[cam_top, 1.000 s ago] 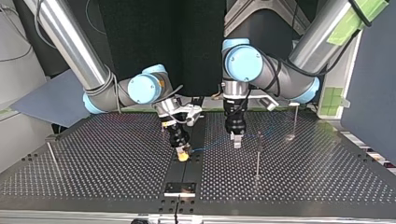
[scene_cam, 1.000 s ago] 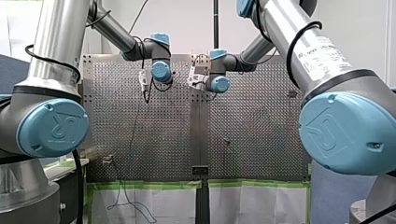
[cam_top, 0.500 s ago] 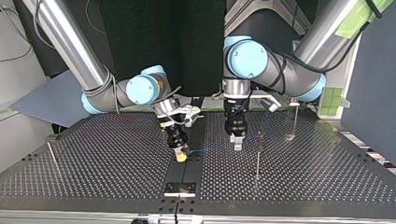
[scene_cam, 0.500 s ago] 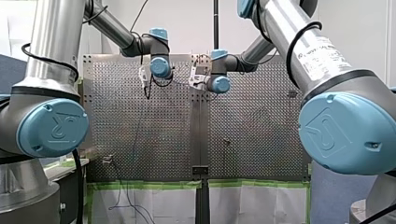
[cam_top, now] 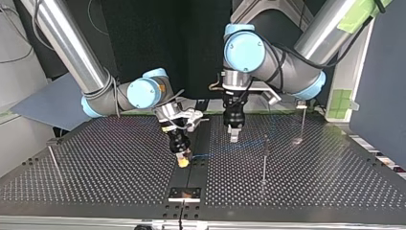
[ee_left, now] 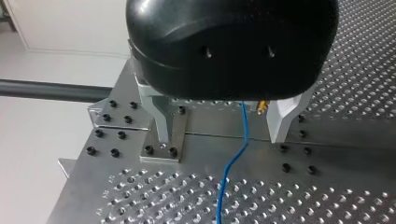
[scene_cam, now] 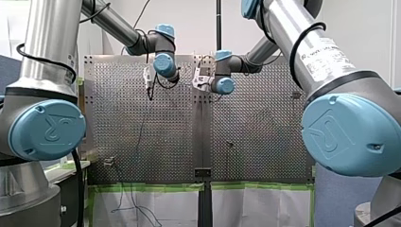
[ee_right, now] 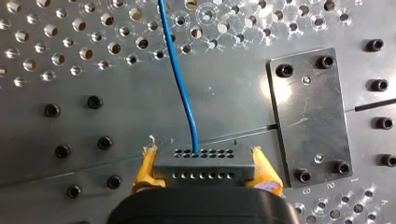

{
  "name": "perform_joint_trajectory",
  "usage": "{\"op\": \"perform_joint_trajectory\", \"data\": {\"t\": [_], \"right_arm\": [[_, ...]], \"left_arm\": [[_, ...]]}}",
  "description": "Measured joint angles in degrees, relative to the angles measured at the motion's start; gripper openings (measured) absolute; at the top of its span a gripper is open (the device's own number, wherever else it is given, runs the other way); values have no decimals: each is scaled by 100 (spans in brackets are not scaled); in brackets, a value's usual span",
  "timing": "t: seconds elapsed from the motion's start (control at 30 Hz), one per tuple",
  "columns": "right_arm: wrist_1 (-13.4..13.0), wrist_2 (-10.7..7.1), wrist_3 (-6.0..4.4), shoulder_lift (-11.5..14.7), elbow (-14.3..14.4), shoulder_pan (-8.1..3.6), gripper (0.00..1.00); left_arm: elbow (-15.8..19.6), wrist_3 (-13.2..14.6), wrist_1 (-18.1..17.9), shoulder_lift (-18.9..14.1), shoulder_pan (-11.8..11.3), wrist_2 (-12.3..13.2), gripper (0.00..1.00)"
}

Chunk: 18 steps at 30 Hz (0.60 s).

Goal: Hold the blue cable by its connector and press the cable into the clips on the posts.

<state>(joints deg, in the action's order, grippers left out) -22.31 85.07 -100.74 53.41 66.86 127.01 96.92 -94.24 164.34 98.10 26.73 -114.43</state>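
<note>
Across the perforated metal tabletop (cam_top: 311, 182) stand three thin posts (cam_top: 264, 160). The right pincer (ee_right: 204, 162) pinches the dark connector (ee_right: 205, 170) of the one blue cable (ee_left: 233, 163), which runs through the spread left pincer (ee_left: 223, 127).

Front view from behind, top view opposite across table (cam_top: 95, 163), wrist views close above it

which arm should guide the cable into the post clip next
My left, probably: my left gripper is open with the blue cable running between its fingers, and the post stands on its side. My right gripper is shut on the connector.
</note>
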Motion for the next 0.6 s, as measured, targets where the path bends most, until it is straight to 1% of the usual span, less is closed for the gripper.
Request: {"op": "perform_joint_trajectory", "data": {"t": [0.1,0.27,0.4,0.5,0.6], "right_arm": [[4,-5,0,0,0,19,0],[6,-7,0,0,0,42,0],[11,-9,0,0,0,52,0],[14,-14,0,0,0,54,0],[15,-16,0,0,0,57,0]], "left_arm": [[0,27,-27,4,-6,-111,100],[-1,51,-238,44,-55,-159,100],[-1,73,-353,193,-93,-178,100],[0,85,-373,326,-122,-192,100],[0,93,-389,381,-165,-203,100]]}}
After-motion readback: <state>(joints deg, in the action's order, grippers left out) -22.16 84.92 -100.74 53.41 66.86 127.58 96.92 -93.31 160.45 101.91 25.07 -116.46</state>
